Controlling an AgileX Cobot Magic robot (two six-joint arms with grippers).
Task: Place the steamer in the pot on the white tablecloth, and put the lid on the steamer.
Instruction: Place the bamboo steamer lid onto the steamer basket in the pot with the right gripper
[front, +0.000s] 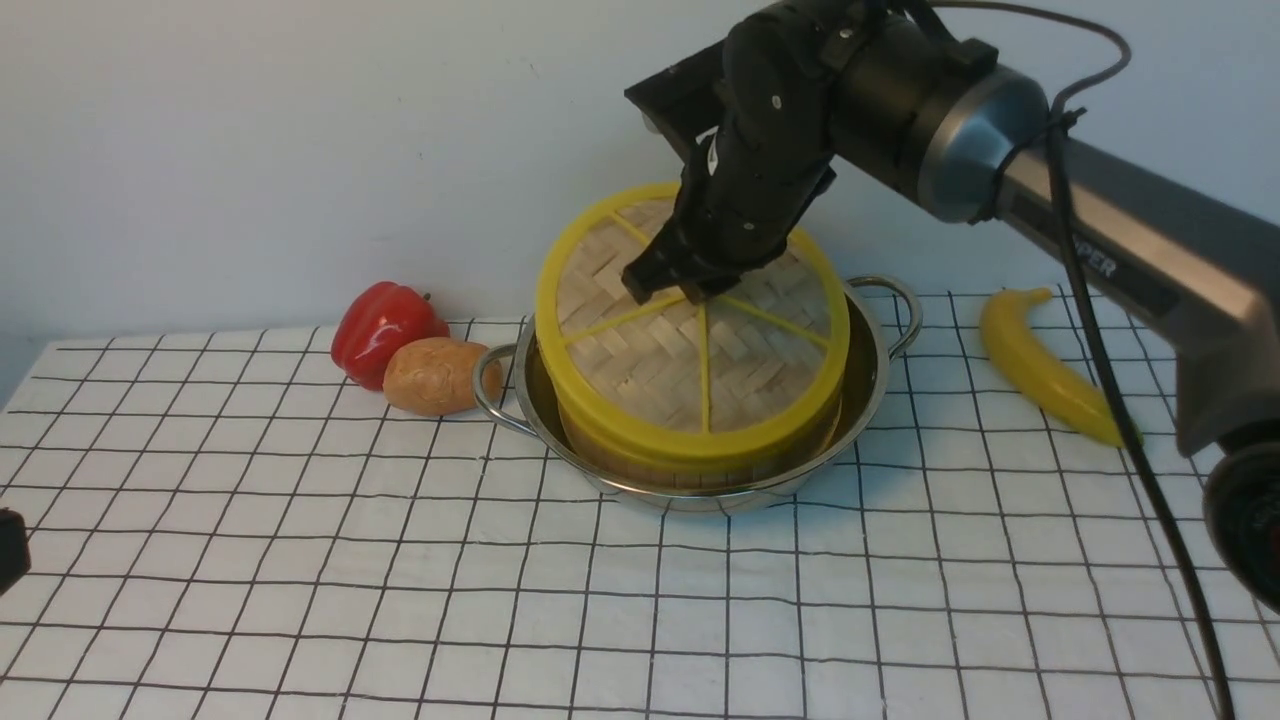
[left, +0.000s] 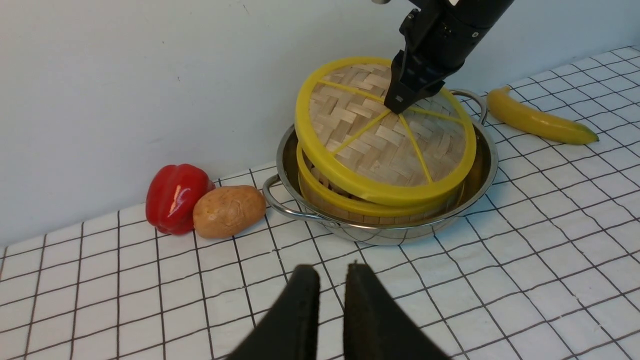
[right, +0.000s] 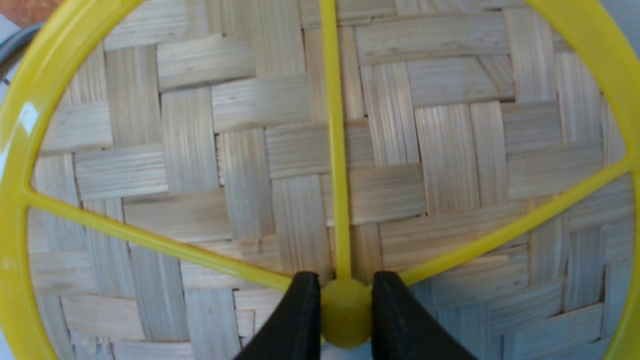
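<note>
The pot stands on the white tablecloth with the steamer inside it. Only the steamer's yellow rim and a strip of its wall show; its contents are hidden. The lid sits tilted over the steamer, with one side lifted off the rim in the left wrist view. My right gripper is shut on the lid's yellow centre knob, a black finger on each side. My left gripper hangs shut and empty above the cloth in front of the pot.
A red bell pepper and a potato lie touching just left of the pot's handle. A banana lies to the right under my right arm. A pale wall runs close behind the pot.
</note>
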